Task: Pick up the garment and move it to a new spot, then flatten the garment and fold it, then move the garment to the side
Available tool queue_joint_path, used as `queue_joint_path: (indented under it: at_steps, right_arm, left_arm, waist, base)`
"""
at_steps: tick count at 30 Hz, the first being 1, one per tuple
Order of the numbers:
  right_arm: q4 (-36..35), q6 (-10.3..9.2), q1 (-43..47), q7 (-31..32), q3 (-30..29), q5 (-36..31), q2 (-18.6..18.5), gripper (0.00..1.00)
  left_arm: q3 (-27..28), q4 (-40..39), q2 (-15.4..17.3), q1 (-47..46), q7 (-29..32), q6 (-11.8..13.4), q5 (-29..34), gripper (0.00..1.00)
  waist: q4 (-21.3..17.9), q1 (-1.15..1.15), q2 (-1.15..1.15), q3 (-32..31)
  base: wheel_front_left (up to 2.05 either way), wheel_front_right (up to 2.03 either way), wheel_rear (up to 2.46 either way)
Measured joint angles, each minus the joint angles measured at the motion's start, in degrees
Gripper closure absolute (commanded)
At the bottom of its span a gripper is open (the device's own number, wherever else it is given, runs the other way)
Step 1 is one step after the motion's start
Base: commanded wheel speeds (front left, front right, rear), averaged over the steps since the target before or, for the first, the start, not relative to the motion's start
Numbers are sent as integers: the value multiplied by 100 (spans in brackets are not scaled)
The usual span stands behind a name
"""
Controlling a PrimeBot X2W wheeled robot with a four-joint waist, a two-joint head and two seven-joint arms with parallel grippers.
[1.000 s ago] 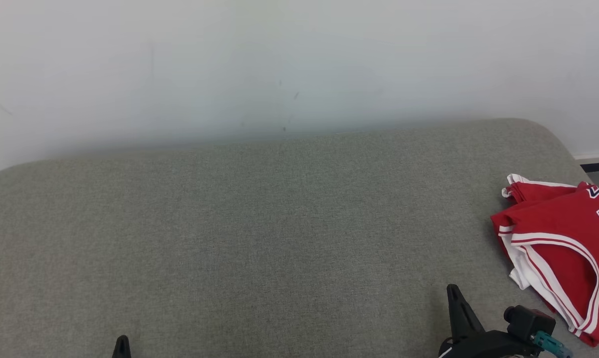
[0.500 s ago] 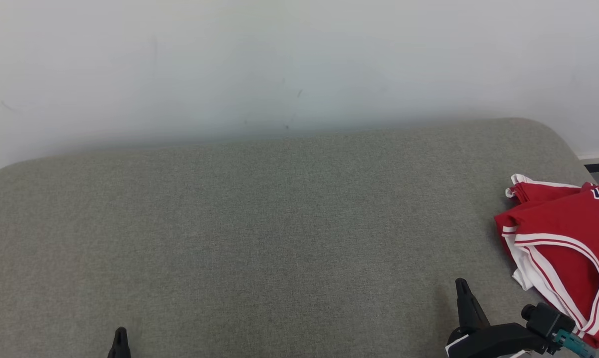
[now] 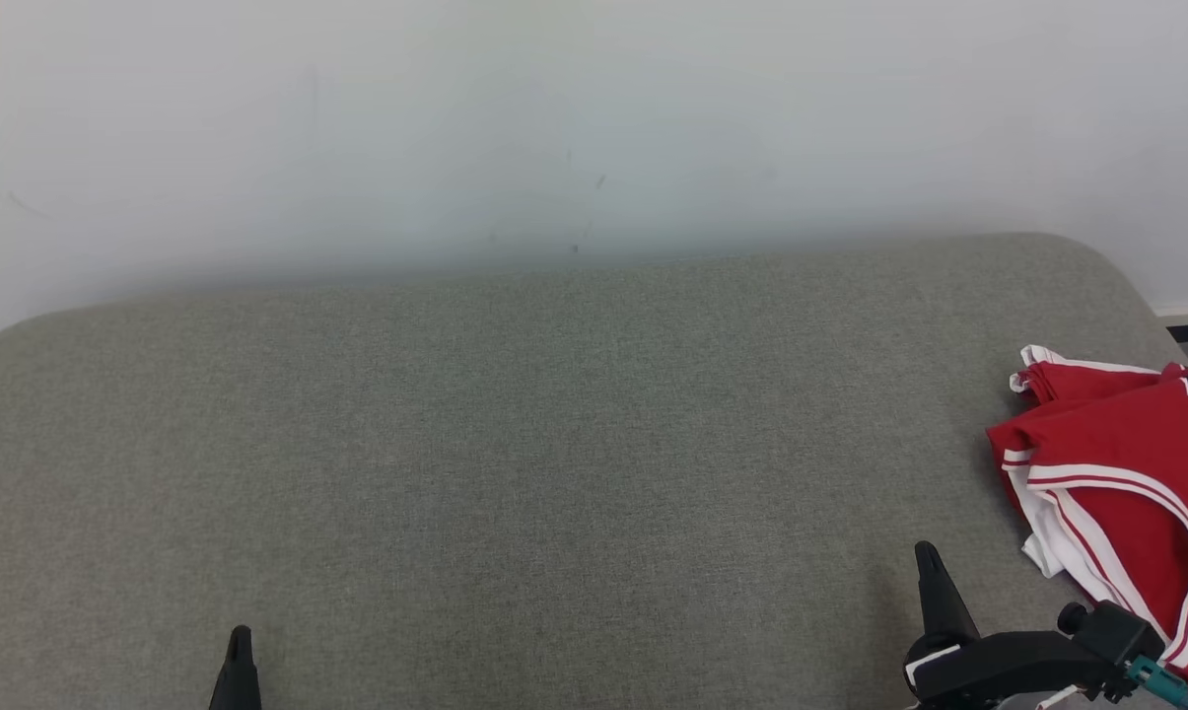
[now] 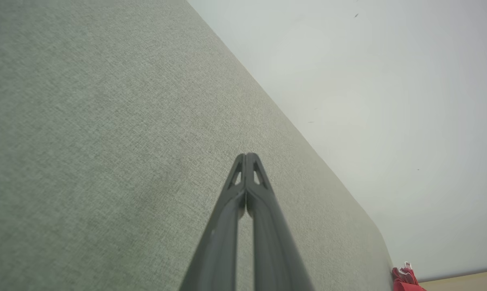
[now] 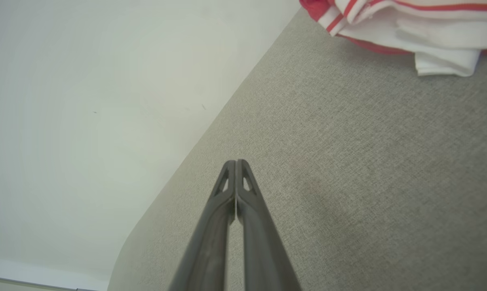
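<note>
Left gripper points up over the near side of the cushion, fingers pressed together, empty. Right gripper, further right over the cushion, is likewise closed and empty.

A red garment, trimmed with white and red stripes and marked with dark, white-edged lettering, is seen bunched in loose folds. It is laid at the right end of the grey fabric surface, partly cut off by the head view's edge. A white layer is exposed along its lower left side.
</note>
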Motion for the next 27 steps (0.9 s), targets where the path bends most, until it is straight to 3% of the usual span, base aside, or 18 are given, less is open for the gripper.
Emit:
queue_joint_path:
  at_steps: [27]
  right_arm:
    - [-346, -1, -1, 419, -164, 1741, 0, 100]
  left_arm:
    - [25, -85, 12, -228, 421, -14, -1670, 100]
  waist:
    - [82, 0, 0, 50]
  base:
    - [0, 0, 0]
